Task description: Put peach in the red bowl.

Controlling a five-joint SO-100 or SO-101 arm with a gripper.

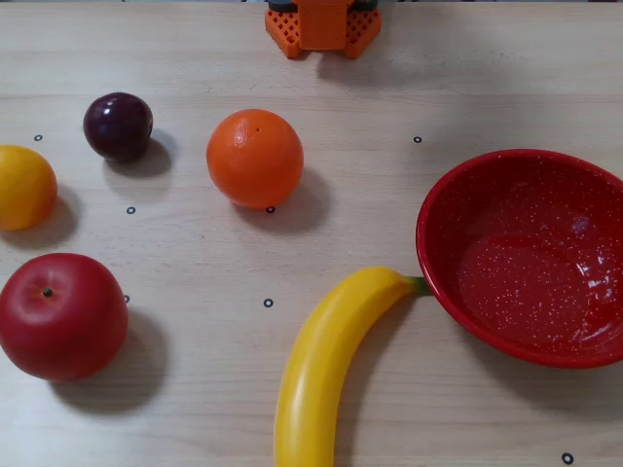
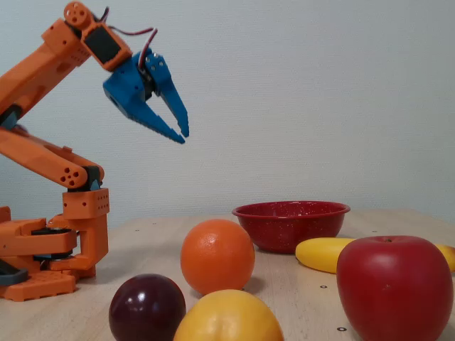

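The peach (image 1: 23, 187) is a smooth yellow-orange fruit at the left edge of the table in a fixed view; in the other fixed view it lies at the bottom front (image 2: 227, 318). The red bowl (image 1: 458, 209), wide and white-speckled, sits at the right and is empty; it also shows in a fixed view (image 2: 290, 222). My blue gripper (image 2: 183, 134) shows in only one fixed view. It hangs high above the table near the arm's base, far from the peach and bowl. Its jaws stand slightly apart and hold nothing.
A dimpled orange (image 1: 255, 158), a dark plum (image 1: 118, 125) and a red apple (image 1: 61, 315) lie around the peach. A yellow banana (image 1: 326, 365) touches the bowl's left rim. The orange arm base (image 1: 322, 26) stands at the far table edge.
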